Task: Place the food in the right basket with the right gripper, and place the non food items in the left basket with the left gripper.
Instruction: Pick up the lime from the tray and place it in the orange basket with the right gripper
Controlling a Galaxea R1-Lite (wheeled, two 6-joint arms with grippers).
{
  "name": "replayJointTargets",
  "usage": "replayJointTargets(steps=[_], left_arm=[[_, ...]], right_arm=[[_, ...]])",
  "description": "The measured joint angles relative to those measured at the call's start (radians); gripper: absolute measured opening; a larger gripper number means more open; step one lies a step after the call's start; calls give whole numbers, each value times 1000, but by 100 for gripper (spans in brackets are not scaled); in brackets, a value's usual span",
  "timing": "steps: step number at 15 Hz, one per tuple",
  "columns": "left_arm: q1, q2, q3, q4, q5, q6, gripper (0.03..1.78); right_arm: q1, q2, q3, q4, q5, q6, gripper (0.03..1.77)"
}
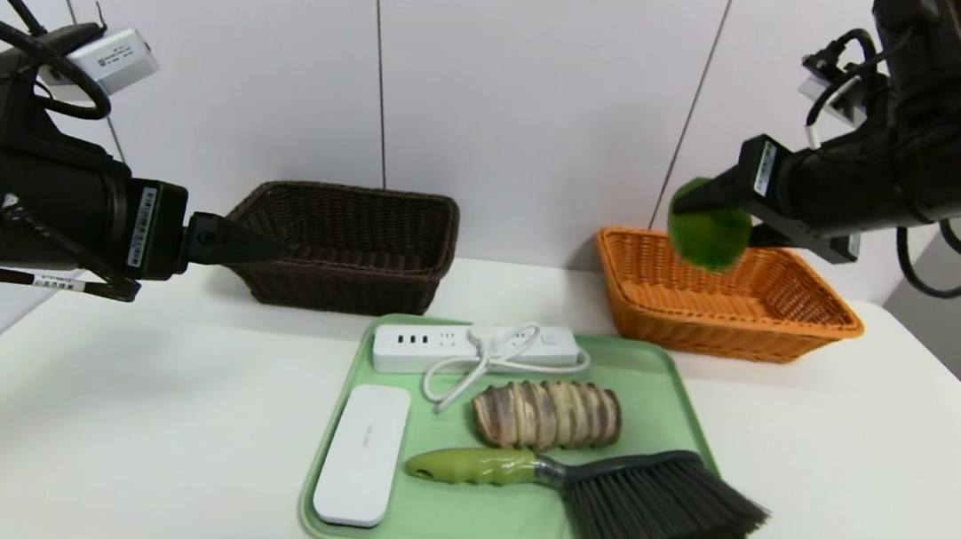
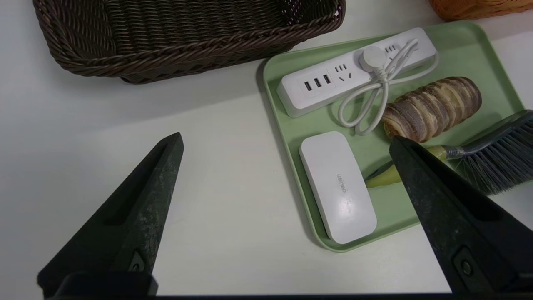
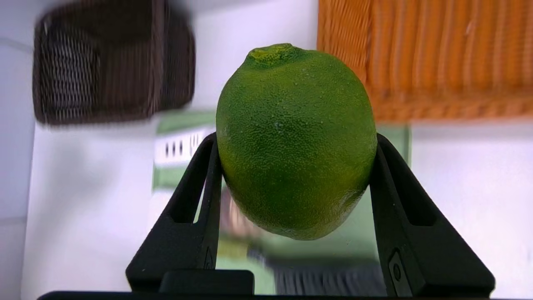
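Right gripper (image 1: 705, 217) clamped lime (image 1: 708, 225) above orange basket (image 1: 832, 320)'s nine-o'clock rim; left gripper (image 1: 269, 245) gaped beside brown basket (image 1: 415, 209).

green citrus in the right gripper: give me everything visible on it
The round green citrus fruit, a lime by its look, has dimpled, slightly glossy skin and a paler nub at one end. It looks whole and unblemished. The right gripper holds it in the air by its sides, jaws shut against the rind, nub pointing away from the wrist. In the head view it hangs over the near left part of the orange wicker basket, touching nothing else.
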Motion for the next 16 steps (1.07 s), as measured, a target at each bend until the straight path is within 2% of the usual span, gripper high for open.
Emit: replayJointTargets(steps=[3,7,16], left_arm=[[-11,1,0,-1,0,1,175],[-26,10,-1,-9,2,1,175],[-30,31,3,-18,3,2,175]], right_arm=[[-77,116,-11,-147,-37,5,100],[-135,261,-21,-248,-43,39,100],[-182,411,-54,-285,-41,38,99]])
